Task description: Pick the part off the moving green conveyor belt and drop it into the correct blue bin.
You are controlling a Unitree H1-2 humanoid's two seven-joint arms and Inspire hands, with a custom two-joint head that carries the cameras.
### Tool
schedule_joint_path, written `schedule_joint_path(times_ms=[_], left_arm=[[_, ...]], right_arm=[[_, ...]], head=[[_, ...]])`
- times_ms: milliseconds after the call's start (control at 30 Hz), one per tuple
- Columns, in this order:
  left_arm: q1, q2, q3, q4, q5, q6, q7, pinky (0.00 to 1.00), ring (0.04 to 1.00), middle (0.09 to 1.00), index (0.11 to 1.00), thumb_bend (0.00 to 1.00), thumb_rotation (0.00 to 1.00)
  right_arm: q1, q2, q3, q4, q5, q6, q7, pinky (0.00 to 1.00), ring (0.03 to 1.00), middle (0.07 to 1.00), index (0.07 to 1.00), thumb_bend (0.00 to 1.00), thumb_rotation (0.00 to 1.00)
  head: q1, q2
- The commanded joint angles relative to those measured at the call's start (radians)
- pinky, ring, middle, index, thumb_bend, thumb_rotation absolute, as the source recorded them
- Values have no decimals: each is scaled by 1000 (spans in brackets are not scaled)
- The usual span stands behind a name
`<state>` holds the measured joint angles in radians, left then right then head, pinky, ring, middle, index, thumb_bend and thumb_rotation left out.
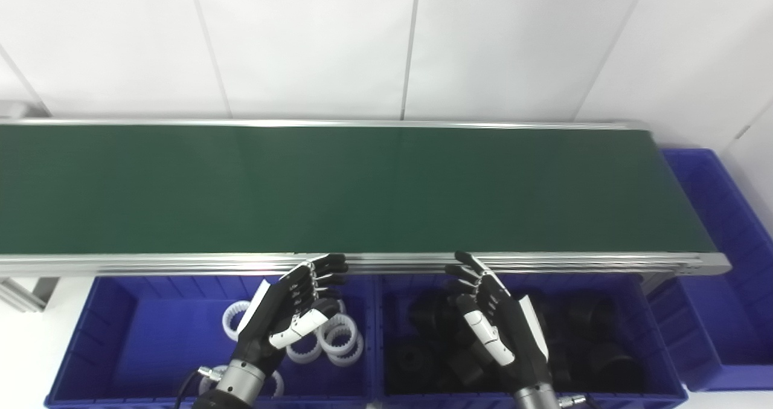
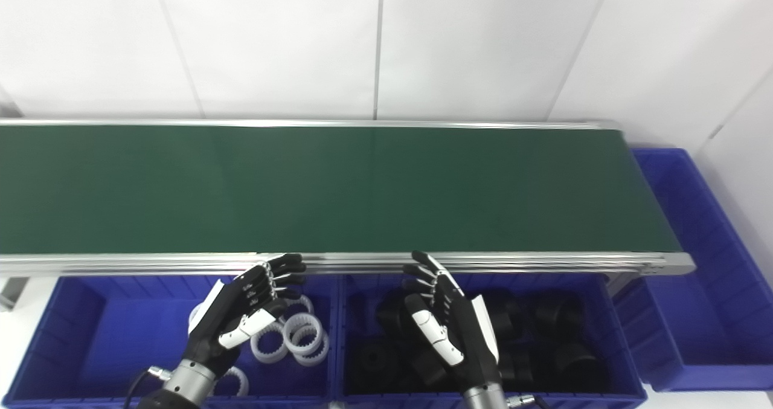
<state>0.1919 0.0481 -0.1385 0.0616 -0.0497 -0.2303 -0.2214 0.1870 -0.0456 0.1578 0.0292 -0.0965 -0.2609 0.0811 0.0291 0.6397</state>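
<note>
White panelled wall (image 1: pixel 314 40) behind; green conveyor belt (image 1: pixel 338 188) spans the view left to right, framed by aluminium rails (image 1: pixel 181 263). No part is seen on the belt in either eye view; its location cannot be told beyond that.

Three blue bins are seen. Left bin (image 1: pixel 139 330) sits just below the near rail and holds white toothed rings (image 1: pixel 338 333), clustered toward its right side. Middle bin (image 1: pixel 649 342) sits directly beside it, packed with black round parts (image 1: pixel 598 348). Third bin (image 1: pixel 718 246) is placed at the belt's right end, running away from the camera; nothing is seen in its visible part.

Left hand (image 1: pixel 296 309) is held over the right part of the left bin, above the white rings, fingertips up near the near rail. Fingers (image 1: pixel 329 267) are spread and lightly curled, nothing grasped.

Right hand (image 1: pixel 492 318) is held over the left part of the middle bin, above the black parts, fingertips also near the rail. Fingers (image 1: pixel 468 261) are apart, released, nothing held.

Both palms are turned inward, facing each other, well apart.
</note>
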Motion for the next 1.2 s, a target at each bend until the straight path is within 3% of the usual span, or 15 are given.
schedule_joint_path(times_ms=[0, 1167], left_arm=[[-14, -8, -4, -16, 4, -35, 6, 672, 738, 781, 773, 871, 569], [-11, -4, -10, -18, 4, -39, 14, 674, 739, 785, 778, 874, 577]], right_arm=[[-8, -3, -7, -27, 17, -7, 5, 657, 753, 800, 878, 555, 748], [-2, -2, -11, -36, 17, -3, 14, 661, 751, 802, 879, 553, 741]], head=[[9, -1], [-15, -5]])
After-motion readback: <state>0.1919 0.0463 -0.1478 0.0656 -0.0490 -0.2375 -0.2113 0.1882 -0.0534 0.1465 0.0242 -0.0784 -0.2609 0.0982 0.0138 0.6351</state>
